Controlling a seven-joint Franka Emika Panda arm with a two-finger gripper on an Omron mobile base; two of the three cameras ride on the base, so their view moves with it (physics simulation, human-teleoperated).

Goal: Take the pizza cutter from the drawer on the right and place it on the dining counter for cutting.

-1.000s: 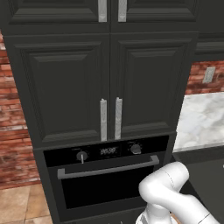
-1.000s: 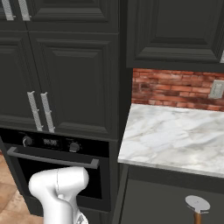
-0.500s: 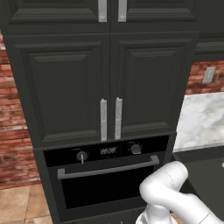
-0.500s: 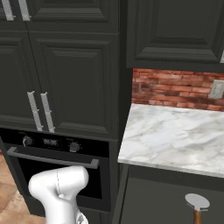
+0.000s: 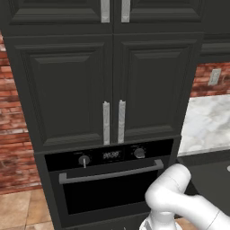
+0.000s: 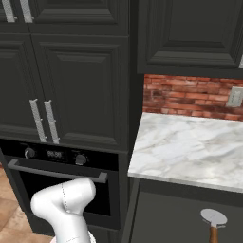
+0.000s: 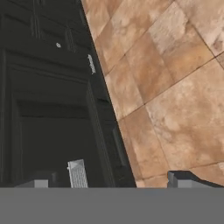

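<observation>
One pizza cutter, oven, marble counter

One pizza cutter sat at the lower right of the right base view. One built-in oven filled the lower middle of the left base view, with two knobs and one long bar handle. Above it stood two tall cabinet doors, carrying two pale vertical handles. One wall outlet sat at the right edge on the brick.
</observation>
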